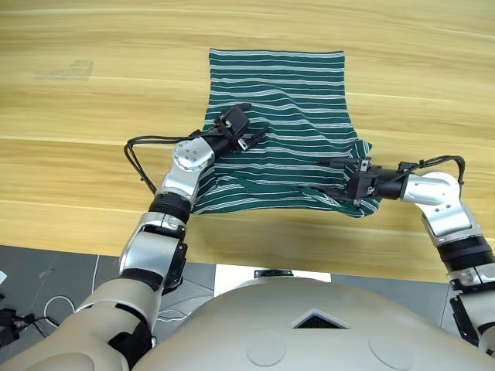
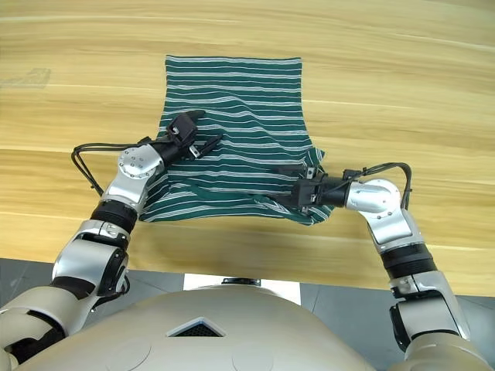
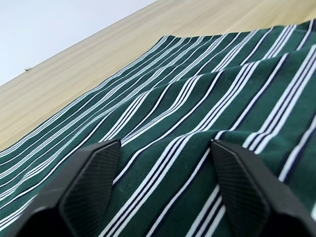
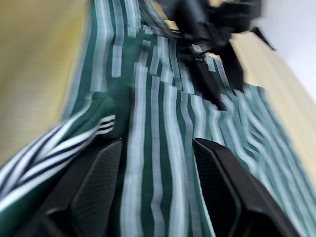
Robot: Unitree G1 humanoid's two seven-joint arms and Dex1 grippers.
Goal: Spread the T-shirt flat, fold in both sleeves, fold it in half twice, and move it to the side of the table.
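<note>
Forearms (image 1: 186,174) angled inward; left pincer (image 1: 249,133) open over T-shirt (image 1: 286,93) left part, right pincer (image 1: 334,178) open at near-right corner

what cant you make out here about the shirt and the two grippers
- The shirt, part of its near left edge: covered by the left arm in the eye views.
- Its bunched near right corner: the right gripper covers the fold in the eye views, and the right wrist view is blurred.
- The left gripper: the left wrist view leaves it unclear whether its open fingers touch the cloth.
</note>
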